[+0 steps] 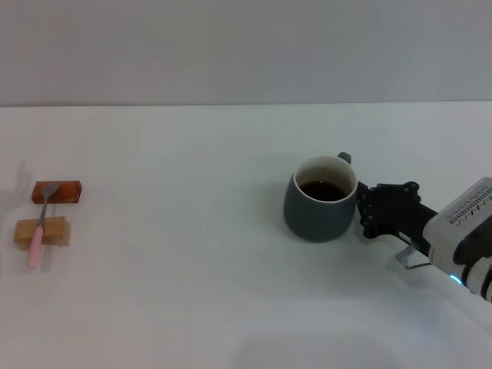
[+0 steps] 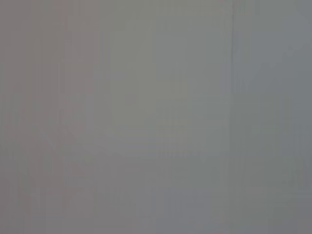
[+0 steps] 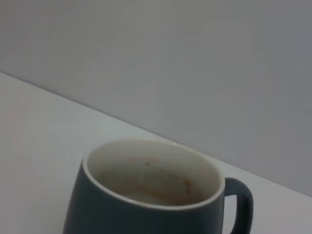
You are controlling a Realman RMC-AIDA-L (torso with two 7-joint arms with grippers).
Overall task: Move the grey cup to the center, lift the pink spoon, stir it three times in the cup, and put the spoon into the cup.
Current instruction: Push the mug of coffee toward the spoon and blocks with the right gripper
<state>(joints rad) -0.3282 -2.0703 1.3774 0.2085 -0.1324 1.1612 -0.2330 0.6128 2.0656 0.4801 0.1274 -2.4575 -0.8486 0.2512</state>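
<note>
Objects on the white table (image 1: 192, 307): one grey cup (image 1: 320, 200) of dark liquid, right of centre; one pink spoon (image 1: 37, 240), far left, lying across two blocks, orange-brown block (image 1: 57, 192) and tan block (image 1: 43, 231). Right gripper (image 1: 367, 213) sits against the cup's right side beside its handle; its fingers are not gripping the cup; whether they are shut cannot be told. Left gripper unseen.

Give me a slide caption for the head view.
Right tool beside the grey cup; pink spoon rests across two blocks far left.

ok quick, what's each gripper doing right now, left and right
Left gripper: not in view.
Right gripper: beside the grey cup, fingers against its side, not gripping it; whether they are shut cannot be told.
</note>
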